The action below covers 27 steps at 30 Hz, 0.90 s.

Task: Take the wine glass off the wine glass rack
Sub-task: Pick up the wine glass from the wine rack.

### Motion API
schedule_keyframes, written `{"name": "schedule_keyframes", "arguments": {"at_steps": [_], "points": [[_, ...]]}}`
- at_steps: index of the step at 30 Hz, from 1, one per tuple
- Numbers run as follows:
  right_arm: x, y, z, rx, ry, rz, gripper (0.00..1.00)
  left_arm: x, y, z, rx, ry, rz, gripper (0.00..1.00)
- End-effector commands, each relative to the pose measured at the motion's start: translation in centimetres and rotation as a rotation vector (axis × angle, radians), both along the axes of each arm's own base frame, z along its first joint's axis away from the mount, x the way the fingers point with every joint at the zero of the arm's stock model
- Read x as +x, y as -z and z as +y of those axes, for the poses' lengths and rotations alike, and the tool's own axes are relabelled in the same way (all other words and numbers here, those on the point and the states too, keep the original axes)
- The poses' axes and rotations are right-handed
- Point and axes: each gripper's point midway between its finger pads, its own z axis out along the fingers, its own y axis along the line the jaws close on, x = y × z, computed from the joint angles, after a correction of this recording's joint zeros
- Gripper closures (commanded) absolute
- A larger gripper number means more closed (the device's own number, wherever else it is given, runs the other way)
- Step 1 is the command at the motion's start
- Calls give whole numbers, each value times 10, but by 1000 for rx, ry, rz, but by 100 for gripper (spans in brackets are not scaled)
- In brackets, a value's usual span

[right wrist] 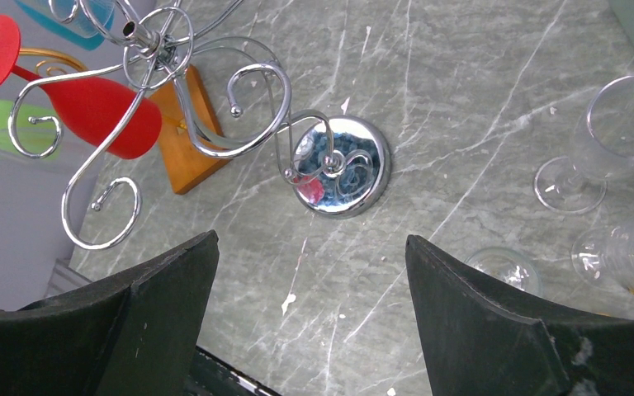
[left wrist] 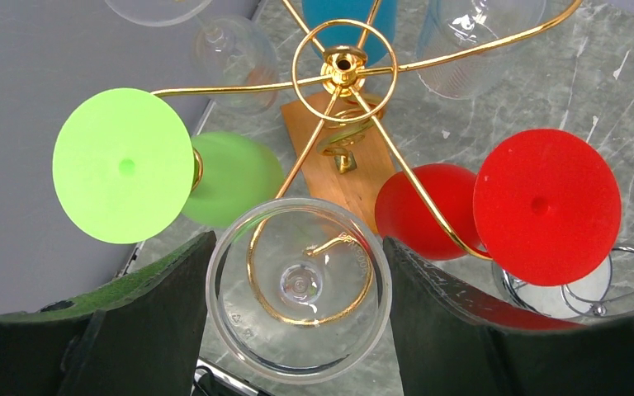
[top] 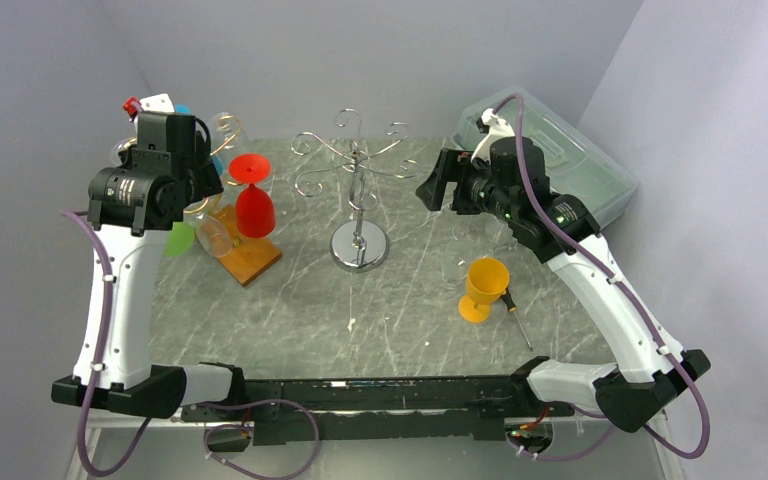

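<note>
Left wrist view first: the left pincer points down at a slant over the gold rack. The clear wine glass hangs upside down on one of the rack's curled arms, right between the fingers. Its round foot fills the whole gap and meets both pads, so it looks to me like the pincer is clamped on the foot. The glass is still hooked on the gold wire though, not off yet. A green glass hangs just to one side and a red glass to the other, both on the same rack.

From the top camera, the left arm stands nearly upright from its base, with the wrist folded over so the head sits right above the rack.

The right arm leans up and inward from its corner, elbow bent, wrist turned toward the silver rack. The right pincer is spread wide with nothing in it, hovering above the counter. A few clear glasses stand upright off to one side of it. An orange cup and a screwdriver sit on the counter nearer the arm bases.
</note>
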Motion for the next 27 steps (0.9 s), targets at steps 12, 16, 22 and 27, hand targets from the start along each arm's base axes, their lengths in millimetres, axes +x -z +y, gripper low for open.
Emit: {"name": "schedule_keyframes", "arguments": {"at_steps": [12, 16, 22, 27], "points": [[2, -12, 4, 30, -15, -53, 14, 18, -26, 10, 39, -47, -120, 50], [3, -11, 6, 29, -18, -50, 14, 13, -25, 11, 42, -51, -117, 50], [4, -9, 10, 35, -29, -43, 14, 5, -24, 14, 48, -64, -111, 52], [6, -8, 12, 40, -33, -42, 14, 0, -22, 16, 54, -72, -107, 52]]}}
